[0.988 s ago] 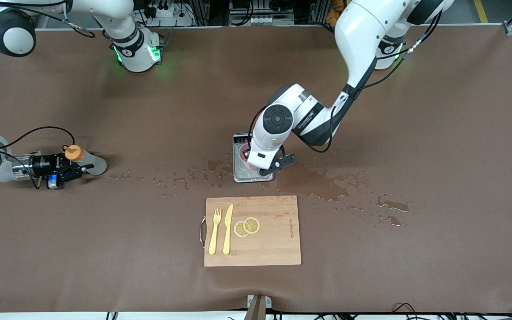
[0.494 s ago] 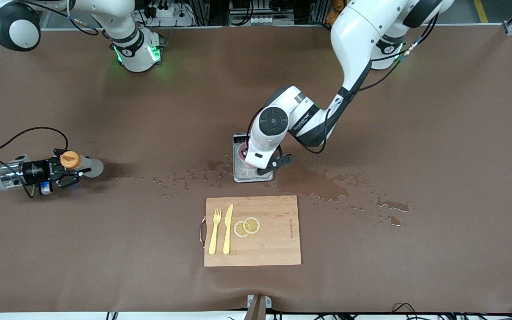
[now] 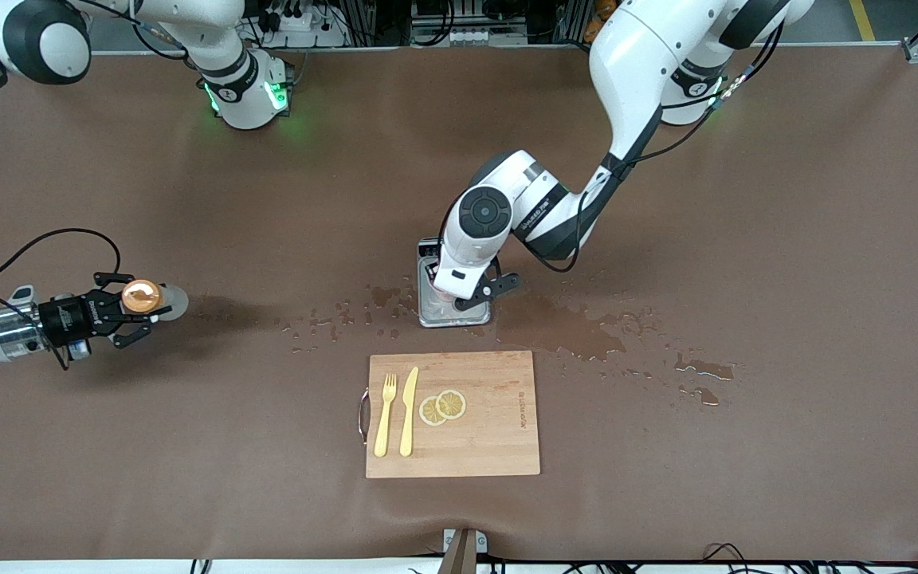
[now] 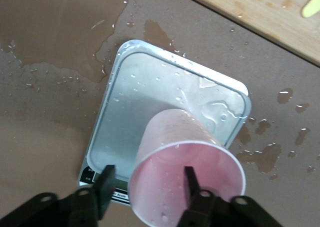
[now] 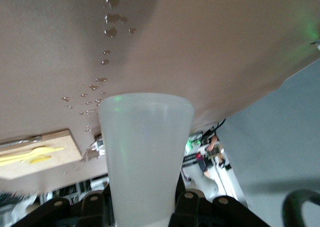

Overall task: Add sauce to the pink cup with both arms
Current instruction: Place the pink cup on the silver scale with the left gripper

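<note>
Pink cup on wet scale, cutting board nearer

In the front view the left arm's wrist covers most of the pink cup and part of the grey scale under it, so the left claw is hidden there. The left wrist view cuts off the cup's rim at the picture's edge. In the right wrist view the sauce bottle shows only its translucent body; cap and nozzle are out of sight, and the cutting board is blurred.
</note>
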Robot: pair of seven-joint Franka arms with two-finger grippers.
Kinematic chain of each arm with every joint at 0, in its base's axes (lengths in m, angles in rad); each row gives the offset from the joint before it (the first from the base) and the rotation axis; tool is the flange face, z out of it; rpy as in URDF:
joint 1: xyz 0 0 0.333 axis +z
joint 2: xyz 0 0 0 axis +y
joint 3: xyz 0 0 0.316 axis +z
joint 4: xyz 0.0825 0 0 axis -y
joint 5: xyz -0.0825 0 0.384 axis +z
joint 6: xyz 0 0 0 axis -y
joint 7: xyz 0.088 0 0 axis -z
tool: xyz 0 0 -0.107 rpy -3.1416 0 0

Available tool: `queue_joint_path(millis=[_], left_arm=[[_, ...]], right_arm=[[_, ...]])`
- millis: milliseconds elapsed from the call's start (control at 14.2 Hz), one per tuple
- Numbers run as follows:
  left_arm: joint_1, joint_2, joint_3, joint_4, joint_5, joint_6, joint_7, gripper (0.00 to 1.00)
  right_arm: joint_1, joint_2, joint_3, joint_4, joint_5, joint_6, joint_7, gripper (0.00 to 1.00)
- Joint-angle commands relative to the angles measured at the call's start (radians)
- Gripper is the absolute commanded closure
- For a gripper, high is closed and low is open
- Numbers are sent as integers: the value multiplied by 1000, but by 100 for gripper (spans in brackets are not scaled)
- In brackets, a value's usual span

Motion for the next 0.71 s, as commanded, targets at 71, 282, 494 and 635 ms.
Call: queue_joint_path(millis=[71,282,494,635], left_arm=[[-1,-52,21,11,-3,-8,-7,0],[21,-91,24,10,7,-19,-6,0],[51,-141,24,10,21,-63,-4,0],[94,-183,24,10,29,-103,-4,0]], right_arm=[[103,-70,-8,55,-118,-18,141,58],[167,-98,-11,58,-130,-13,235,58],[228,-106,-10,93,-152,-13,348,58],[271,-106,-11,108,-166,-11,424,58]])
